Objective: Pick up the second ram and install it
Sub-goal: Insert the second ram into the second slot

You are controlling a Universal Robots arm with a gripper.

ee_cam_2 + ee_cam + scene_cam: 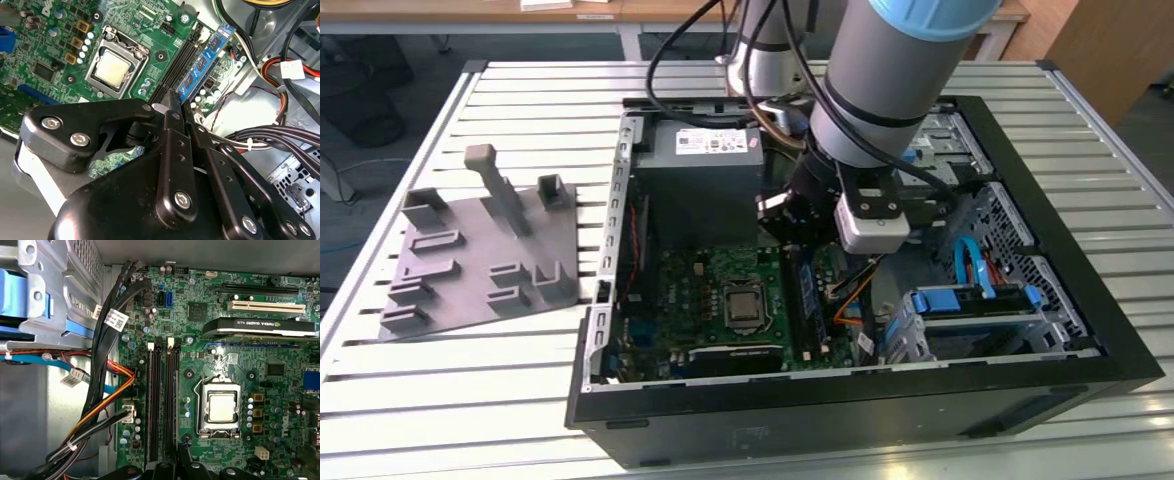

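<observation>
Hovering over motherboard point(50, 75), pincer point(179, 99) closed together, second ram point(206, 59) held upright, one end between its fingers

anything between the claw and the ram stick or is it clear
Nothing visible does. In the second wrist view the claw has its tips shut on the near end of the second ram, which stands on edge beside the black slots. The black cables lie off to the side, not across it.
</observation>
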